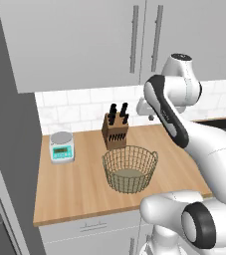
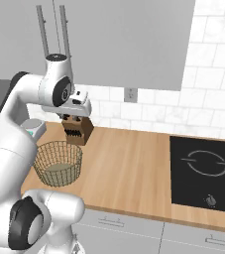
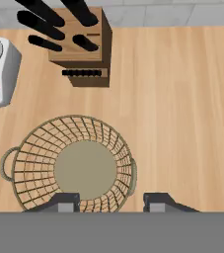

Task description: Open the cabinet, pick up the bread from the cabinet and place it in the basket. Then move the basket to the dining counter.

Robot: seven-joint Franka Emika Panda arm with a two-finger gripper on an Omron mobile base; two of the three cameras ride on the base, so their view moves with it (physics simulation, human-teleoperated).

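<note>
Cabinet (image 1: 79, 40) doors shut, basket (image 1: 130, 168) empty below. Gripper (image 3: 111, 201) jaws spread, holding nothing. Raise to the right-door bar handle (image 1: 157, 37), grip mid-length, pull straight out.

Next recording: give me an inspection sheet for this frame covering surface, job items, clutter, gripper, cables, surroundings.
Surface: wood counter, white tile behind.
Job items: cabinet doors closed; basket upright on the counter, nothing in it; bread not seen.
Clutter: knife block behind the basket, apart from it; scale to the block's left.
Gripper: gripper high over the counter, above the basket's rim, jaws open, holding nothing.
Cables: nothing seen.
Surroundings: cooktop set in the counter; outlet on the tile; drawer fronts below.
</note>
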